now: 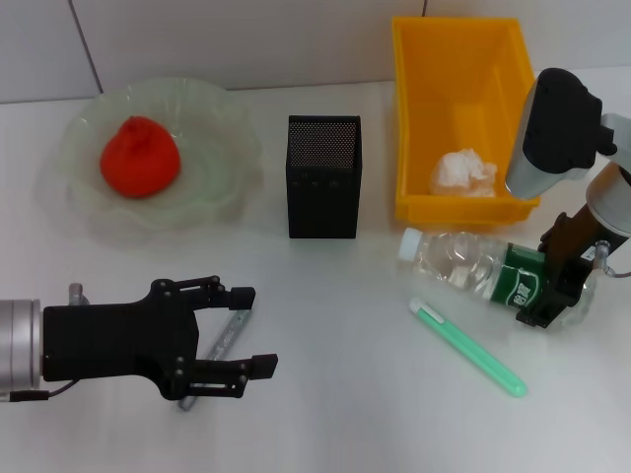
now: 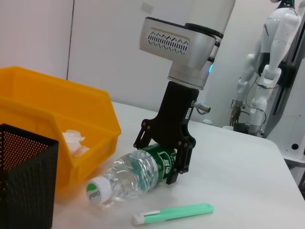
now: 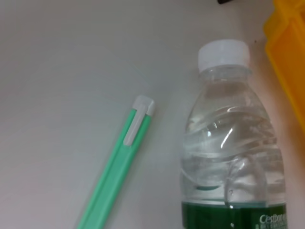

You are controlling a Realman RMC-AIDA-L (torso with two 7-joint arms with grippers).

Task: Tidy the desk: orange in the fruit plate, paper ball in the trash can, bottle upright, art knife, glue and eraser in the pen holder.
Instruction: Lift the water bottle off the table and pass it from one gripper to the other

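Right gripper is pinching the green-labelled lower body of the bottle, which lies on its side on the white bench, white cap pointing toward the pen holder. From the left wrist view, the black fingers straddle the label on both sides. Just beside the bottle, nearer the robot, lies a green art knife, apart from it. Left gripper hovers low with its fingers spread, over a thin silvery stick on the bench. An orange sits in the pale green fruit plate, and a paper ball rests inside the yellow bin.
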